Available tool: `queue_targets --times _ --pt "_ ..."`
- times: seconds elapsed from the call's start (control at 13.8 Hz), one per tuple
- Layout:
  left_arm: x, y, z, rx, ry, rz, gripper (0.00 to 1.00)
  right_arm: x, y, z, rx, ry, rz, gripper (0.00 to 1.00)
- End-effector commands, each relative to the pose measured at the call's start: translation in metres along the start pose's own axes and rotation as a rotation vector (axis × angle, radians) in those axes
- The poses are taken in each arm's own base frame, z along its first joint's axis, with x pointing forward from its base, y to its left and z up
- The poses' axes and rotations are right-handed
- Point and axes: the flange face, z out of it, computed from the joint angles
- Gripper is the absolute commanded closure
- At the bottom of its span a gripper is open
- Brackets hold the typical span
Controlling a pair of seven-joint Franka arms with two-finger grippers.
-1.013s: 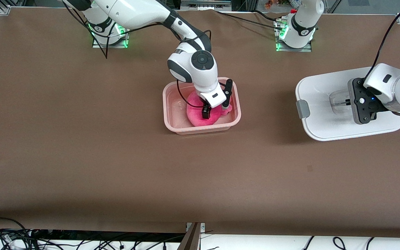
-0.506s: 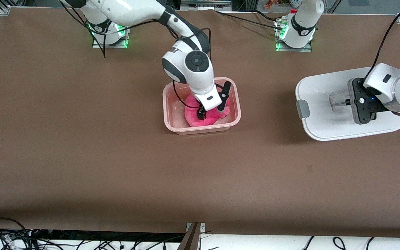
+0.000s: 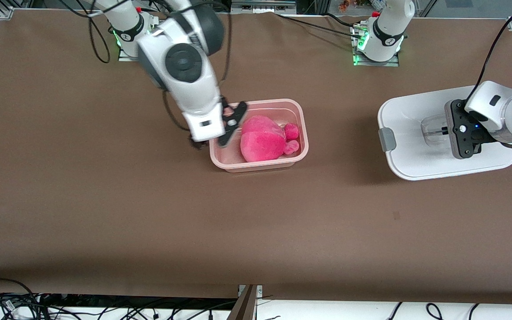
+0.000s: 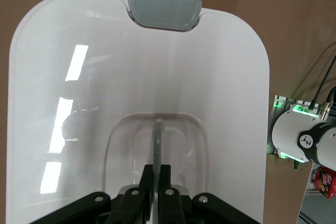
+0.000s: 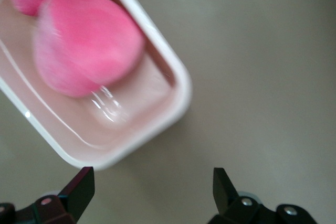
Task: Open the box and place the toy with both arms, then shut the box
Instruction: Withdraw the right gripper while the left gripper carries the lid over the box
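The pale pink box (image 3: 303, 133) stands open mid-table with the hot-pink toy (image 3: 262, 140) lying inside it. My right gripper (image 3: 215, 133) is open and empty, up over the box's edge at the right arm's end. In the right wrist view the toy (image 5: 86, 40) lies in the box (image 5: 178, 93), and the gripper (image 5: 152, 182) is over bare table beside it. My left gripper (image 3: 445, 131) is shut on the clear handle (image 4: 157, 140) of the white lid (image 3: 409, 120) at the left arm's end of the table. One grey clip (image 4: 164, 9) shows.
Brown table top all round the box and lid. The arm bases (image 3: 376, 44) stand along the table edge farthest from the front camera. Cables hang off the nearest edge (image 3: 16, 306).
My right gripper has risen out of the box and moved toward the right arm's end, leaving the toy in the box. The left arm and lid have not moved.
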Motion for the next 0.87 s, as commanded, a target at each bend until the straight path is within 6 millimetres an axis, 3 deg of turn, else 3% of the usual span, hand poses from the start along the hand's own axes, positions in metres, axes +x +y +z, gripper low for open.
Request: queue_targets --times 0.0,0.07,0.14,0.36,0.58,0.8 --pt "0.017 0.004 -0.005 -0.011 0.055 0.050 1.00 -0.045 0.078 -0.045 0.007 0.052 0.117 0.00" --pt "0.025 0.005 -0.003 -0.025 0.081 0.060 1.00 -0.062 0.101 -0.052 0.008 0.066 0.161 0.00" --pt "0.037 0.008 0.000 -0.040 0.103 0.073 1.00 -0.074 0.108 -0.062 0.001 0.066 0.181 0.00" --pt "0.114 0.017 0.013 -0.036 0.135 0.111 1.00 -0.128 0.115 -0.111 -0.030 0.021 0.271 0.00" --pt "0.225 0.046 0.034 -0.002 0.144 0.090 1.00 -0.192 0.123 -0.139 -0.015 0.023 0.382 0.00" --pt "0.326 0.085 0.068 -0.030 0.213 0.040 1.00 -0.257 0.105 -0.152 0.009 0.050 0.556 0.00"
